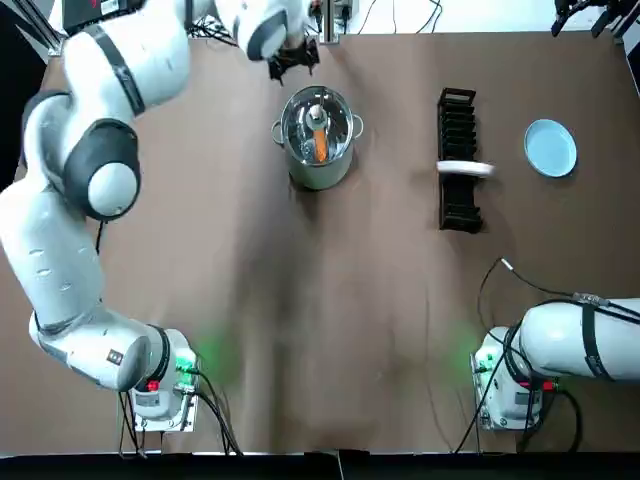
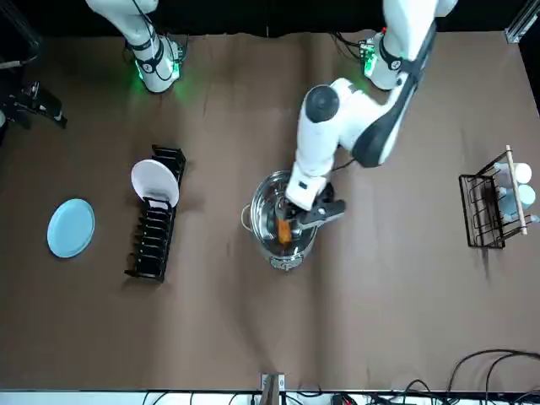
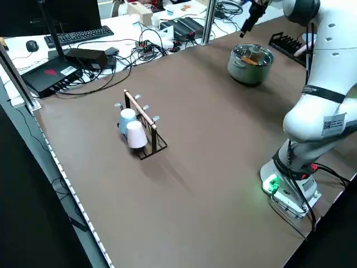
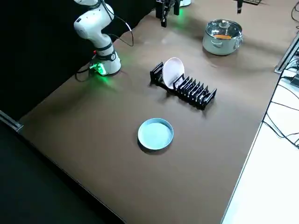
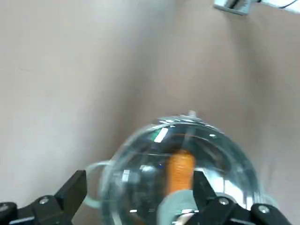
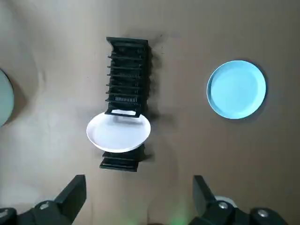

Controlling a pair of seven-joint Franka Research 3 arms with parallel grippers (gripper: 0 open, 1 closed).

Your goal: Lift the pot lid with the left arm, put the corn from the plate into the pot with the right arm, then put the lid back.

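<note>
The steel pot (image 1: 318, 140) stands at the far middle of the table with its glass lid (image 1: 318, 118) resting on it. Through the lid the orange corn (image 1: 319, 146) shows inside the pot (image 5: 140, 164). My left gripper (image 5: 138, 187) hangs open above the lid (image 5: 206, 150), its fingers (image 5: 70, 192) spread wide and holding nothing; in the front view the left gripper (image 2: 321, 213) is over the pot's rim. The blue plate (image 1: 550, 147) lies bare at the far right. My right gripper (image 6: 138, 192) is open, high over the right side of the table.
A black dish rack (image 1: 458, 160) holding one white plate (image 1: 465, 169) stands between the pot and the blue plate. A wire mug rack (image 2: 494, 198) with cups sits on the robot's far left. Cables trail by both arm bases.
</note>
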